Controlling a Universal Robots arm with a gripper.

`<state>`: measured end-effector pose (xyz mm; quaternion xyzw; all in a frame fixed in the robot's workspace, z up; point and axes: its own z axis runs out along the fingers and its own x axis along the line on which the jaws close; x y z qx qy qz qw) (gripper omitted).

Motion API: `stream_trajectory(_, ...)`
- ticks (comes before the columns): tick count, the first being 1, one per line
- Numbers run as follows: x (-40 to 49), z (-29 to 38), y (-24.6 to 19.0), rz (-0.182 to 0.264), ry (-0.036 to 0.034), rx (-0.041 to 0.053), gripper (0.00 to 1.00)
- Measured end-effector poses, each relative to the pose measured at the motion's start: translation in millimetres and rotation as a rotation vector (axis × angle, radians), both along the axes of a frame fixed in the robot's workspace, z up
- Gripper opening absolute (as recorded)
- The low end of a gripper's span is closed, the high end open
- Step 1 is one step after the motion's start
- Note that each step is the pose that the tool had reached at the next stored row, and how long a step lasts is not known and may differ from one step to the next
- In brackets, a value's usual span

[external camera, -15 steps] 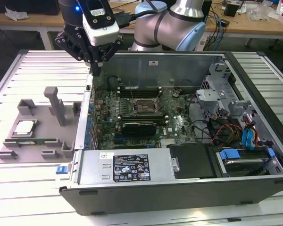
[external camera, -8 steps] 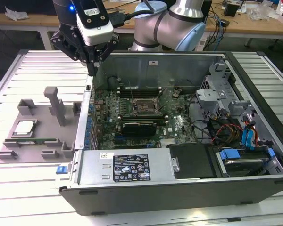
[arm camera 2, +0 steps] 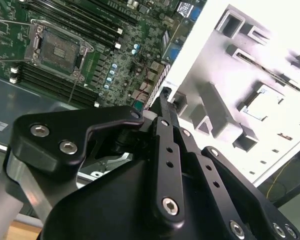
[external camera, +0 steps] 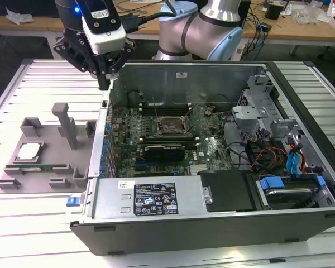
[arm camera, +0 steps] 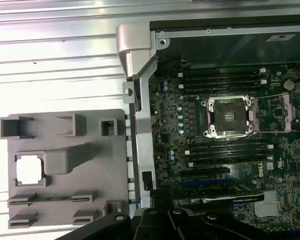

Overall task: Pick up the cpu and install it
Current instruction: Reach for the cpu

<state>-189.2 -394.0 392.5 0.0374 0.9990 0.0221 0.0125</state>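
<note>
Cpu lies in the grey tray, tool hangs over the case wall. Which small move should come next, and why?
Probably shift the tool toward the exterior view's left, until it is above the cpu. The cpu lies untouched in the tray, the tool hangs above the case wall, and the socket is empty.

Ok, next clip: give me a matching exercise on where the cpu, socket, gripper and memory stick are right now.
Things:
1. cpu
2. socket
3. gripper
4. memory stick

Places or states:
A. on the motherboard inside the case, lid swung open
B. above the case's side wall, on the exterior view's left, holding nothing
C. lying along a long slot of the grey fixture
D. sitting in the grey fixture's square pocket, outside the case

Pairs: 1-D, 2-A, 3-B, 4-C
</note>
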Motion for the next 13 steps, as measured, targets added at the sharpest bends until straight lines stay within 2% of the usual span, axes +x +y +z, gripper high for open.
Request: stream_trajectory(13, -15.5, -1.6, 1.0, 0.0, 0.0, 0.0, 0.11)
